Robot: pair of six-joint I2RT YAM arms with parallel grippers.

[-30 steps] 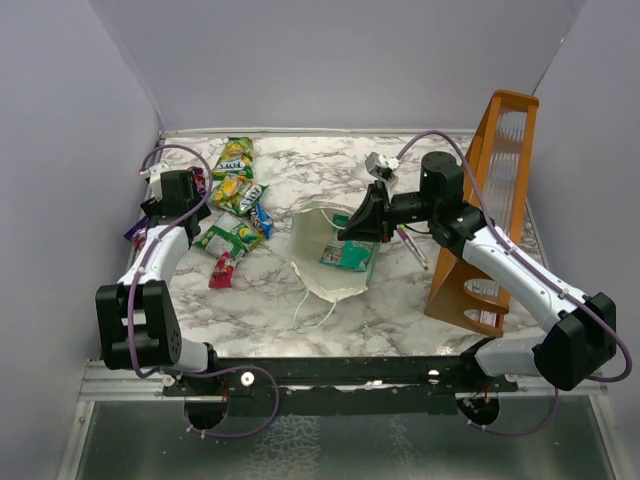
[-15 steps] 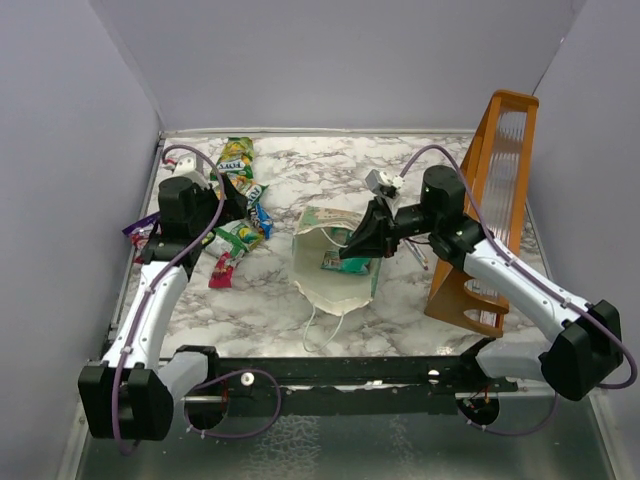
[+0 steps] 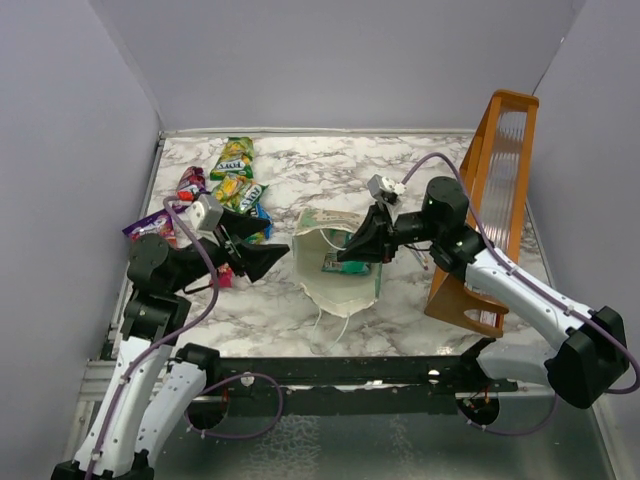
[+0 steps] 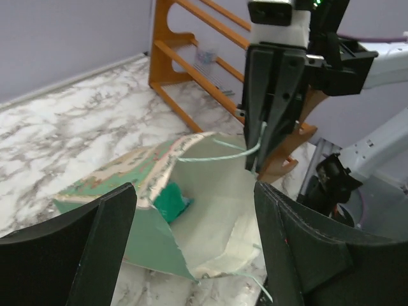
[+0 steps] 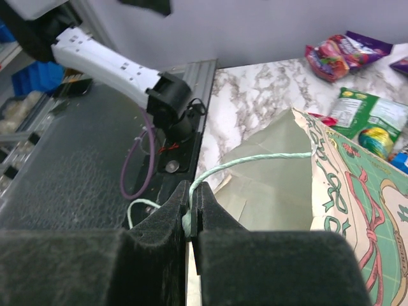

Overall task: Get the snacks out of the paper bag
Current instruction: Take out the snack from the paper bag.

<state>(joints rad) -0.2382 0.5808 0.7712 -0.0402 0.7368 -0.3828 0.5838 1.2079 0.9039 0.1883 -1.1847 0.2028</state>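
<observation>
The bag (image 3: 340,292) holds one teal snack (image 4: 171,201), and its mouth faces 6 o'clock. The right gripper (image 5: 191,220) is pinching its handle (image 5: 255,162). The left gripper (image 3: 272,255) gapes, empty.

A table (image 3: 330,175) topped with white marble veined in grey is enclosed on three sides by plain, pale lavender-grey walls: a back wall (image 3: 350,60), a left wall (image 3: 70,150) and a right wall (image 3: 590,150). A tall orange-brown wooden rack (image 3: 505,150) is stood on the table's right side, close to the right wall. A black bar (image 3: 350,370) is fitted along the near edge, and below it a speckled grey-green panel (image 3: 350,445) is seen. The scene is lit softly and evenly.
</observation>
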